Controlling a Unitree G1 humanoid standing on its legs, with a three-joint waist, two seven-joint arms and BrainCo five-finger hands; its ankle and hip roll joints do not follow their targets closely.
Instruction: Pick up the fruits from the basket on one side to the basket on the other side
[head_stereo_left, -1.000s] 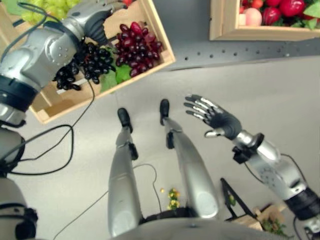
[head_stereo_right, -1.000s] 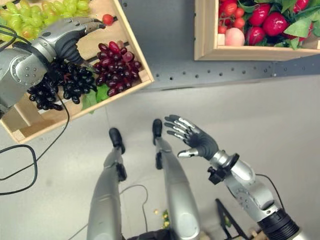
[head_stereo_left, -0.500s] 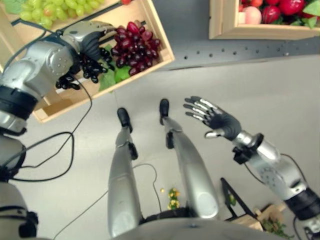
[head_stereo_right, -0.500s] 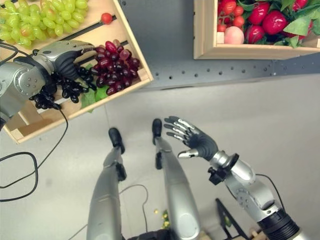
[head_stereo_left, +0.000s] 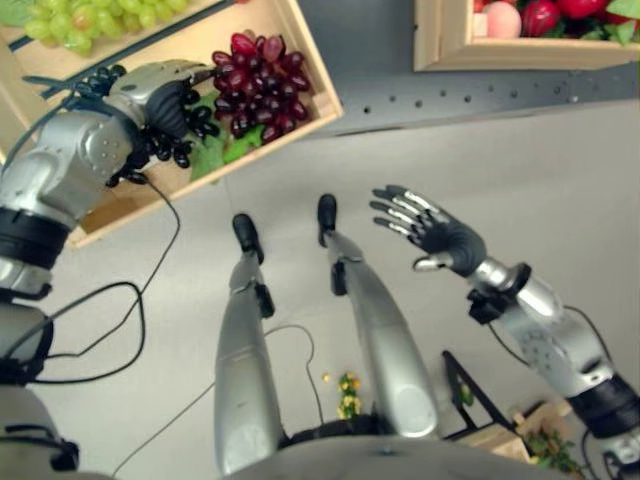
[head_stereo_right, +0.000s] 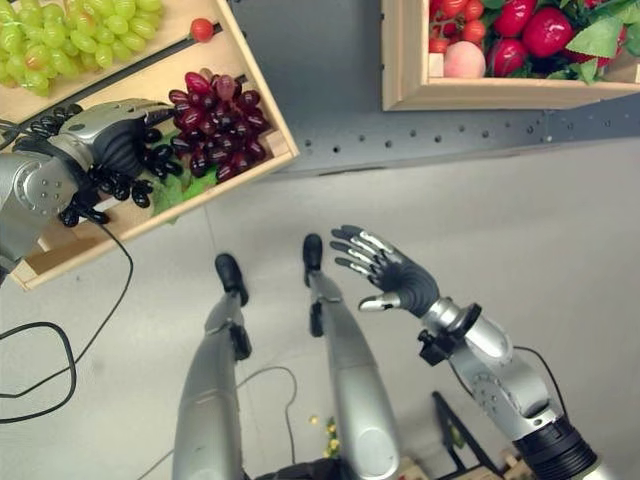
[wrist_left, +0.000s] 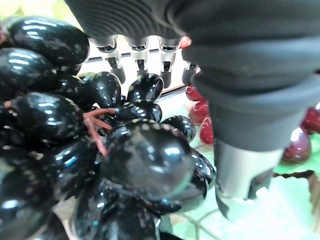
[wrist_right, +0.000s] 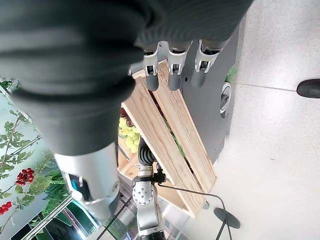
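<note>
Left robot hand settled on the black grapes in the left crate

The bunch of glossy black grapes (head_stereo_right: 118, 182) lies in the near compartment of the slatted pale wooden crate (head_stereo_right: 262, 95) on the robot's left, touching the bunch of dark red grapes (head_stereo_right: 215, 120) toward the crate's near right corner, with green grapes (head_stereo_right: 60, 40) beyond the divider. The left robot hand (head_stereo_right: 112, 135) lies over the black bunch, fingers spread open. Smooth, rounded berries on a thin stem look slippery and loosely jointed, so cupping the cluster's mass or pinching its stem seems safer than gripping single berries. The right robot hand (head_stereo_right: 395, 278) hovers with fingers spread, empty, well short of the second wooden crate of red fruit (head_stereo_right: 500, 90).
</note>
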